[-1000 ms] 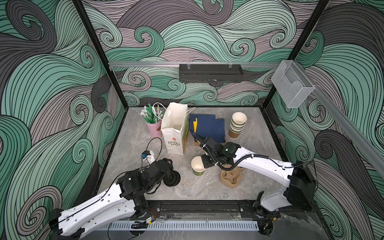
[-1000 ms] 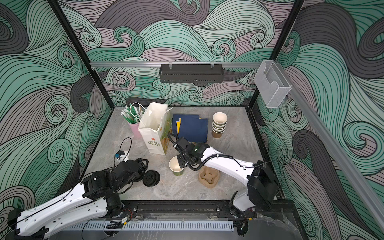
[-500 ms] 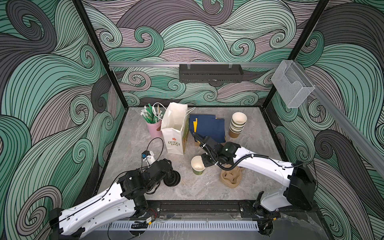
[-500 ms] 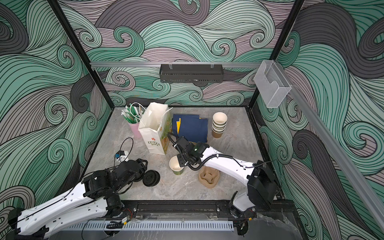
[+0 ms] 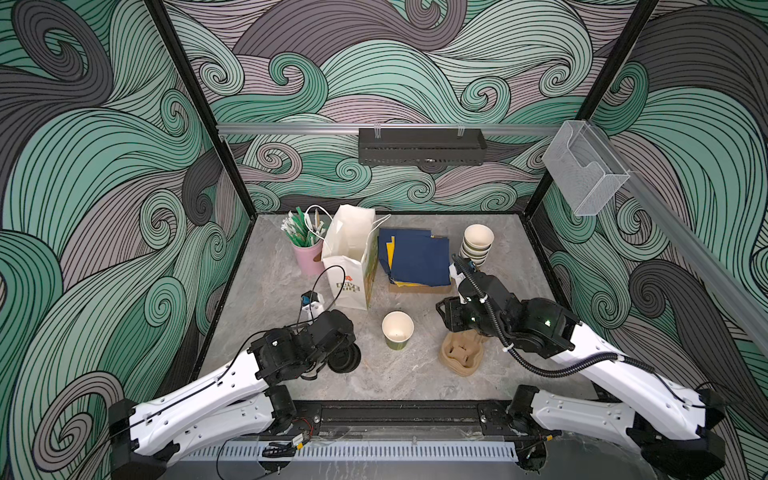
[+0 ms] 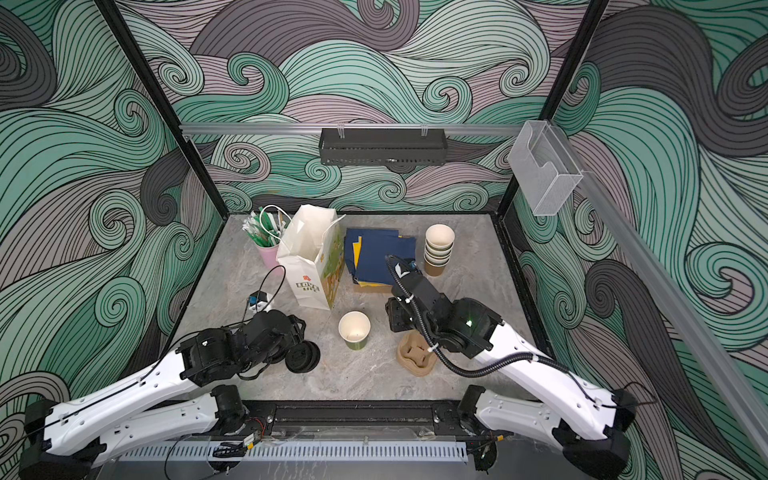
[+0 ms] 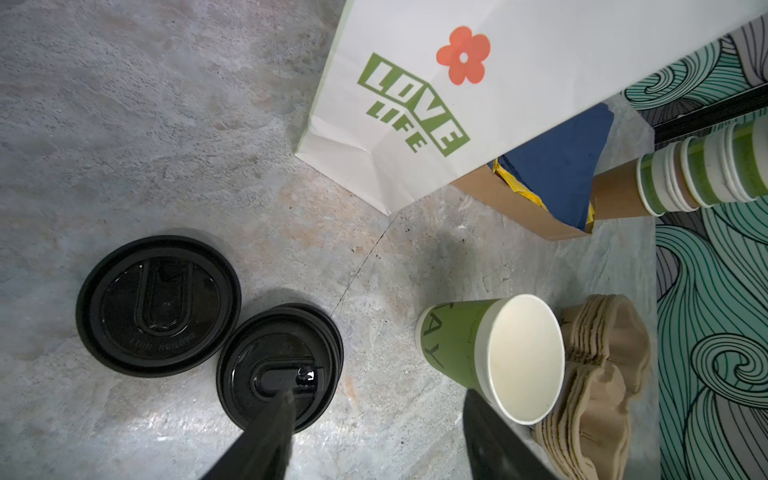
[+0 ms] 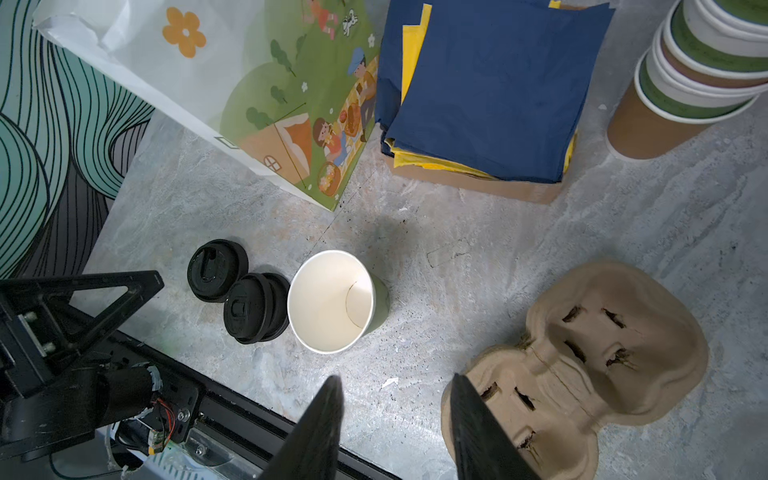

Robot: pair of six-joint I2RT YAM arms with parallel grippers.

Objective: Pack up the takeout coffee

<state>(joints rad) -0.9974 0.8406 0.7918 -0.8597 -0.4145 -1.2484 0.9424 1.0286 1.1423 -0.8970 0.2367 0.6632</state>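
The takeout coffee is out of view; no cup here has a lid on. One lidless olive-green cup (image 5: 397,330) (image 6: 354,330) (image 8: 332,301) stands upright mid-table. Left of it lie loose black lids (image 5: 344,359) (image 7: 158,305), one single and one small stack (image 7: 278,370). My left gripper (image 7: 378,395) is open, one fingertip over the stacked lids, the other beside the cup (image 7: 490,357). My right gripper (image 8: 395,379) (image 5: 451,322) is open and empty, hanging to the right of the cup at the edge of the brown pulp cup carrier (image 5: 461,355) (image 8: 582,353).
A white paper bag (image 5: 351,253) (image 6: 309,257) stands open behind the cup. Blue and yellow napkins (image 5: 419,257) lie in a cardboard tray beside it. A stack of lidless cups (image 5: 477,245) stands at the back right, a pink cup of stirrers (image 5: 307,253) at the back left.
My right gripper has opened, let go of the lidless green cup and moved right, over the cup carrier. The cup stays standing. The left arm has moved slightly.
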